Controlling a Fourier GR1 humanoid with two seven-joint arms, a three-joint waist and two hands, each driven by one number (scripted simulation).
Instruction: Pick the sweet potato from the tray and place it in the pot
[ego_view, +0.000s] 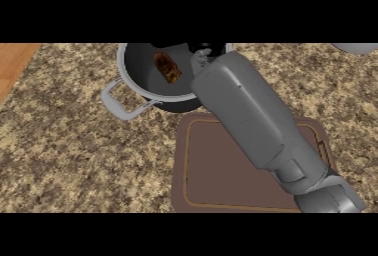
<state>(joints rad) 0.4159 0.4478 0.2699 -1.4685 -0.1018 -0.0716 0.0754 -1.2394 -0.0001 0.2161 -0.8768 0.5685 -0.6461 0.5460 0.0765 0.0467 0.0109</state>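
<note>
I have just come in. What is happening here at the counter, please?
The robot's right hand is over the grey pot at the far side of the counter. Its forearm crosses above the brown tray. The sweet potato is inside the pot, not on the tray. The forearm hides most of the hand, so whether it touches the sweet potato cannot be told. The left hand is not in view.
</note>
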